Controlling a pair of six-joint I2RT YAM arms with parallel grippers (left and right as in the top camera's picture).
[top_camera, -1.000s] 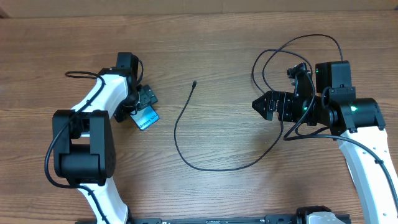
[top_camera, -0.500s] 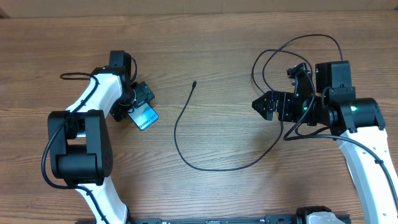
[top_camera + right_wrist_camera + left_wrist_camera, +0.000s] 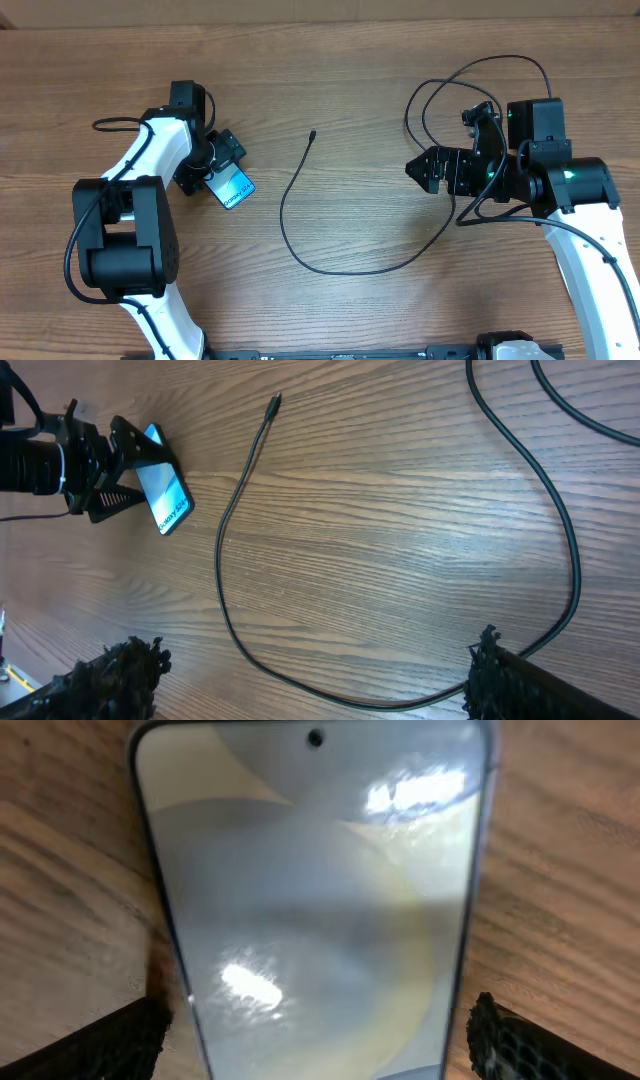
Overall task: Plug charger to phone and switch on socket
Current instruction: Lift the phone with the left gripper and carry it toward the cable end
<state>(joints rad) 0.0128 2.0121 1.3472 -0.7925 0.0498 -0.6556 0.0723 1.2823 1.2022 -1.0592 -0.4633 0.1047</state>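
One phone (image 3: 233, 187), one charger (image 3: 283, 205) on worktop (image 3: 350, 100). Left fingers (image 3: 110, 1040) released, straddling phone; right fingers (image 3: 110, 675) released, empty.

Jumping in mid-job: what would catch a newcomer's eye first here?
The lit phone at the left, framed by the open fingers of the left gripper. Next, the thin black charger cable curving across the middle, its connector tip lying free. The right gripper hangs open at the right.
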